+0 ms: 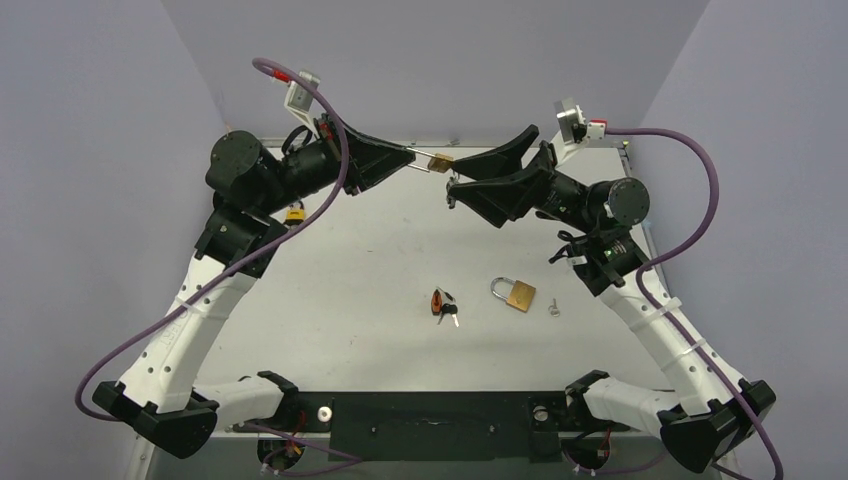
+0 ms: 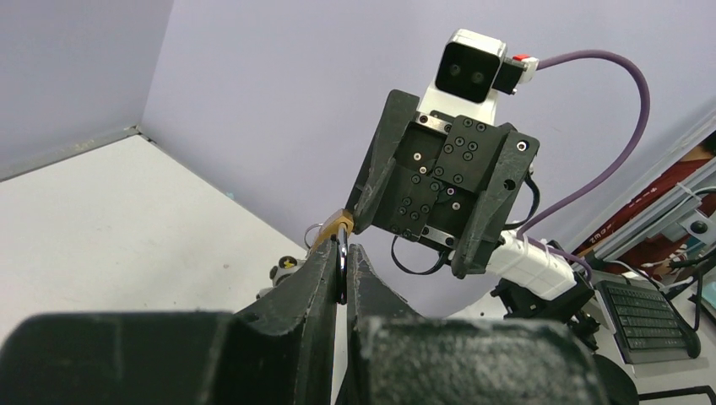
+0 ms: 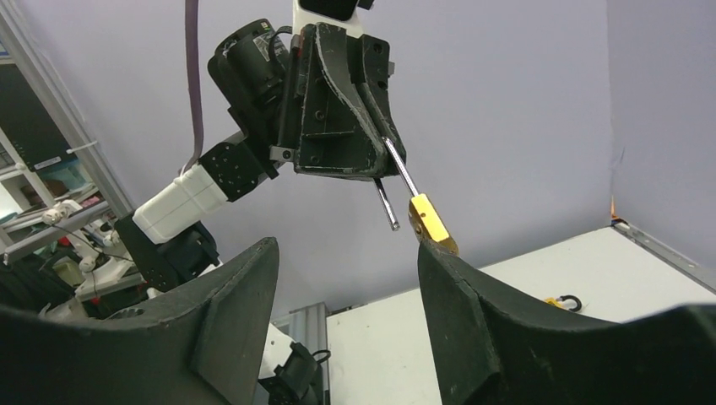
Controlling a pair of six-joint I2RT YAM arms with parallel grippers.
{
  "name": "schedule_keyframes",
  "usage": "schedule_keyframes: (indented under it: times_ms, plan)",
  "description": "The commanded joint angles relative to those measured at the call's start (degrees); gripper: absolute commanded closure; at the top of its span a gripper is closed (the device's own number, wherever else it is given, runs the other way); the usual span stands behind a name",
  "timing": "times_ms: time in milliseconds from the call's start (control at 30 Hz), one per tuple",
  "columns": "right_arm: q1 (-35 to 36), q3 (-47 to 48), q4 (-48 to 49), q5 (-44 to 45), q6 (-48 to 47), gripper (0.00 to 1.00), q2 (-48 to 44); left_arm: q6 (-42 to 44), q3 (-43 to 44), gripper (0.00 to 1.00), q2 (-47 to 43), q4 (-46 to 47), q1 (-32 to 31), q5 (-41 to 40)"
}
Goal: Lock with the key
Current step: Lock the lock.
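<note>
Left gripper is closed tight on the shackle of the brass padlock, holding it in the air above the far end of the table. One shackle leg hangs free of the body. Right gripper faces it with jaws spread wide, gripping nothing; the padlock body lies at the tip of one finger. On the table lie a second padlock, a key bunch and a single key.

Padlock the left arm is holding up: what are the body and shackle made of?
body: looks like brass, golden-yellow with a satin sheen; could be plated, can't tell.
shackle: bright silvery rod with sharp highlights, likely polished or chromed steel.
</note>
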Motion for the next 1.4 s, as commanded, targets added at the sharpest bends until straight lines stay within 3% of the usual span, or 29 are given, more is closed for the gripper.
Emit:
schedule_keyframes:
  times_ms: [0, 533, 967, 1167, 1367]
  plan:
    - [-1.78, 1.0, 2.64, 1.74, -1.61, 0.42, -0.76, 0.07, 4.72, 1.0, -0.25, 1.0, -1.4, -0.88]
    - [-3.5, 0.71, 0.08, 2.69, -3.38, 0.42, -2.9, 1.96, 6.13, 1.0, -0.26, -3.12, -3.1, -2.72]
    - [-2.45, 2.15, 0.05, 0.3, -4.63, 0.43, 1.49, 2.41, 6.7, 1.0, -0.04, -3.15, -4.2, -3.07]
    - [-1.66, 2.76, -2.05, 0.53, -5.89, 0.5, 2.06, 2.61, 6.72, 1.0, 0.0, -3.16, -4.3, -3.45]
    - [-1.04, 2.68, -1.6, 0.08, -5.34, 0.67, 2.17, 2.81, 6.57, 1.0, 0.07, -3.27, -4.31, -3.7]
